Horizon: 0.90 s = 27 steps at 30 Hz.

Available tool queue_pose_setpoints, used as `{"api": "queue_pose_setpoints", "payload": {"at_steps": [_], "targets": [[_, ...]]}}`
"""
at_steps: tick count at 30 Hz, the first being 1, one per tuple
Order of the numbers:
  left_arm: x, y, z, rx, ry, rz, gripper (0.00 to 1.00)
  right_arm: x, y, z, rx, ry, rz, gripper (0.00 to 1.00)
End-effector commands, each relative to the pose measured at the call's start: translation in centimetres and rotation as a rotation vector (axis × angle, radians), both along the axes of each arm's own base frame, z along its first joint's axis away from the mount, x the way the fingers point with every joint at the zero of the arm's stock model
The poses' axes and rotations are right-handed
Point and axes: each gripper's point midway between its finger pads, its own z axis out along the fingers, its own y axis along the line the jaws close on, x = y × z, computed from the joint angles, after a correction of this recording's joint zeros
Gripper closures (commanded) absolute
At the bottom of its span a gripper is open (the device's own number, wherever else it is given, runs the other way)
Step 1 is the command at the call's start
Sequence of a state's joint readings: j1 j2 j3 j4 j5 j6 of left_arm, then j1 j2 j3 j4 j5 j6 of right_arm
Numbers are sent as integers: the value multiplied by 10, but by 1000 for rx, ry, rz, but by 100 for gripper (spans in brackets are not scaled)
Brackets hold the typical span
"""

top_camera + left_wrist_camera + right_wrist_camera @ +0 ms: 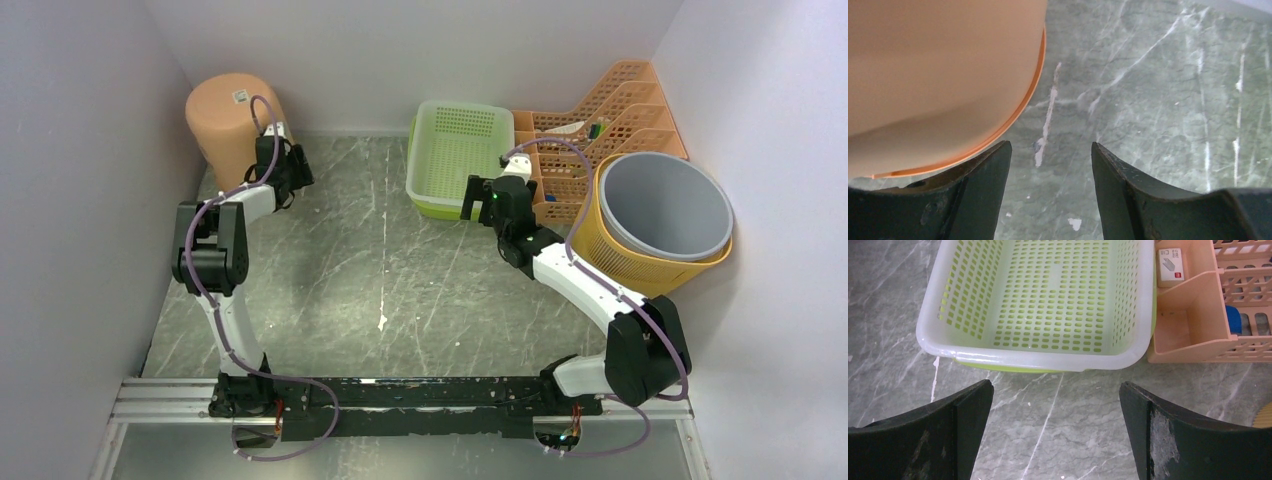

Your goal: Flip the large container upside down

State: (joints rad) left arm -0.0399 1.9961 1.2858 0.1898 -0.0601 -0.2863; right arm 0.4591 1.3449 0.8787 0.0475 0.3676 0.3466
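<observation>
Far left corner of bench (pixel 400 270): peach bin (pixel 225 115), closed base up, rim down on surface; judged already inverted. Wide-spread left claw (pixel 1050 147), holding nothing, low beside rim, one finger just beside or touching it; cannot tell which. Wide-spread right claw (pixel 1055 390), empty, facing green basket (pixel 1038 357), apart from it. Risks: snagging rim on pull-back, dragging or tipping bin; sideways swing knocking it over; forward creep on right shoving basket.
</observation>
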Motion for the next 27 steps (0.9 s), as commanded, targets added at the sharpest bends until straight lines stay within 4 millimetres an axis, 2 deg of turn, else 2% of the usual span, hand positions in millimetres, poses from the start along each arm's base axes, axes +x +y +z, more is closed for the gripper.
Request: {"api": "queue_pose_setpoints", "payload": {"at_steps": [1,6,10,15,20,25,27], "targets": [[0,29,2,47,12,99,29,-2,-5,-9,-42,24,3,0],[-2,51,-1,60,21,165,28,-3,-5,-17,-55,43,9,0],[1,60,-3,73,22,178,28,-3,-4,-25,-61,65,16,0],[4,56,-8,62,29,154,28,-2,-2,-28,-65,75,24,0],[4,55,-1,70,32,140,24,-3,-3,-30,-70,79,22,0],[-21,44,13,17,71,107,21,-4,-3,-26,-52,77,17,0],[-34,30,23,0,64,63,21,-4,-2,-22,-45,77,16,0]]}}
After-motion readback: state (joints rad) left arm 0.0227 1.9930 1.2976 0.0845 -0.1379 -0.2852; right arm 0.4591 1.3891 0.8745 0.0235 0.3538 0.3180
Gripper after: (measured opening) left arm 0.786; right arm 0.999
